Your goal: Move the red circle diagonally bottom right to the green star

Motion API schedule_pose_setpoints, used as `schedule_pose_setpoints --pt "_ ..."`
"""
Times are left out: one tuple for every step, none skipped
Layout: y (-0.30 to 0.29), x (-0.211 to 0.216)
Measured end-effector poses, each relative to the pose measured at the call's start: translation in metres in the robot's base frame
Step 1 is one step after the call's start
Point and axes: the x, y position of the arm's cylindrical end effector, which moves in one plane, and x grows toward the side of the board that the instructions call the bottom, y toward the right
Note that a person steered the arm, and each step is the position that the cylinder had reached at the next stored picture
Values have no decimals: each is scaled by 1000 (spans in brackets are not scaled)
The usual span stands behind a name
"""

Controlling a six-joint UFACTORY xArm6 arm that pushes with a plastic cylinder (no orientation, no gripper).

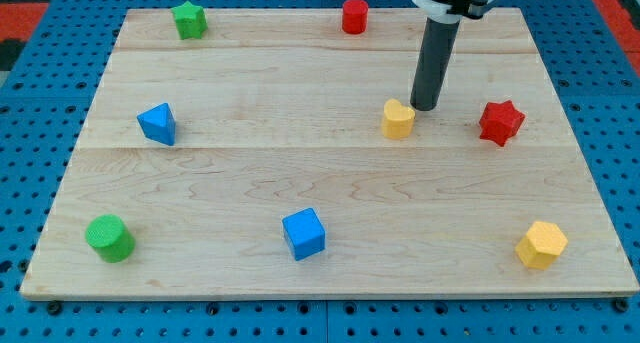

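Observation:
The red circle (354,15), a short cylinder, stands near the top edge of the wooden board, a little right of centre. The green star (189,20) sits at the board's top left. My tip (424,107) is on the board below and to the right of the red circle, well apart from it. It is just right of a yellow heart-shaped block (398,118), touching or nearly touching it. The green star is far to the tip's left.
A red star (500,122) lies right of the tip. A blue triangular block (158,123) is at mid left. A green cylinder (109,237), a blue cube (304,233) and a yellow hexagon (541,244) line the bottom. The board (230,163) lies on a blue pegboard.

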Motion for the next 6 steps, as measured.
schedule_pose_setpoints --pt "35 -10" --pt "37 -57" --pt "33 -133" --pt "-5 -183" --pt "-82 -183" --pt "-164 -183"
